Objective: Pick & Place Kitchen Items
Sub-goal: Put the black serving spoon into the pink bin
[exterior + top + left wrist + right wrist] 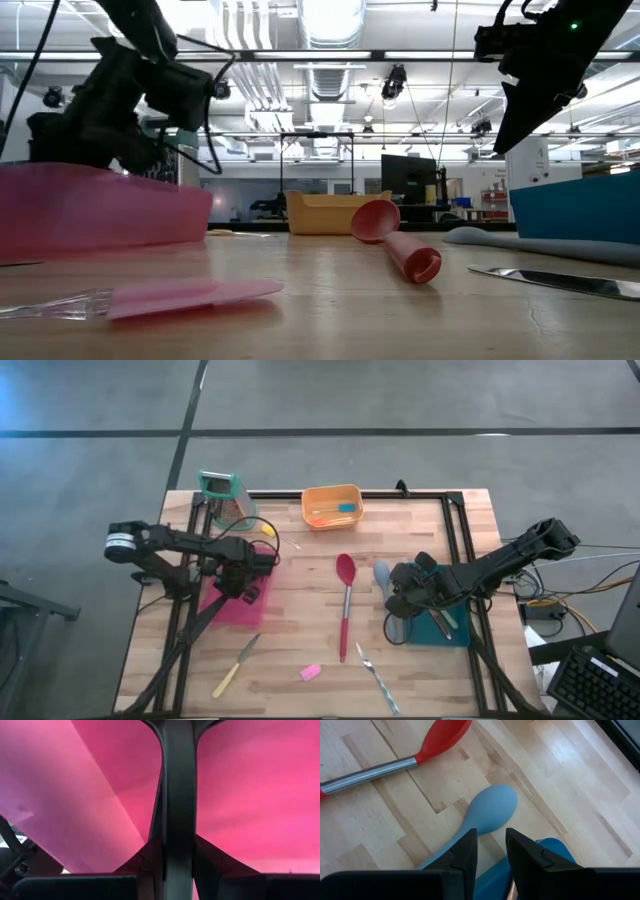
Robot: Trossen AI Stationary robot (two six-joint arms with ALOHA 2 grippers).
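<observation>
Pink tray (240, 785) fills the left tool's (243, 578) view; its fingers look closed, most likely on the tray's wall. Right tool (488, 851), narrowly parted, straddles the pale-blue spoon's (490, 812) neck above the blue tray (440, 628), not gripping it.

On the table: 2 spoons, red (345, 572) & pale-blue (382, 573), 2 bins, pink (238, 605) & blue (447, 630), 1 orange tub (331, 506), 1 grater (222, 497).

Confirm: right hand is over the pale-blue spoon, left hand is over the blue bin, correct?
Not quite. The left hand is over the pink bin, not a blue one; the high view shows it. The right hand is indeed over the pale-blue spoon.
</observation>
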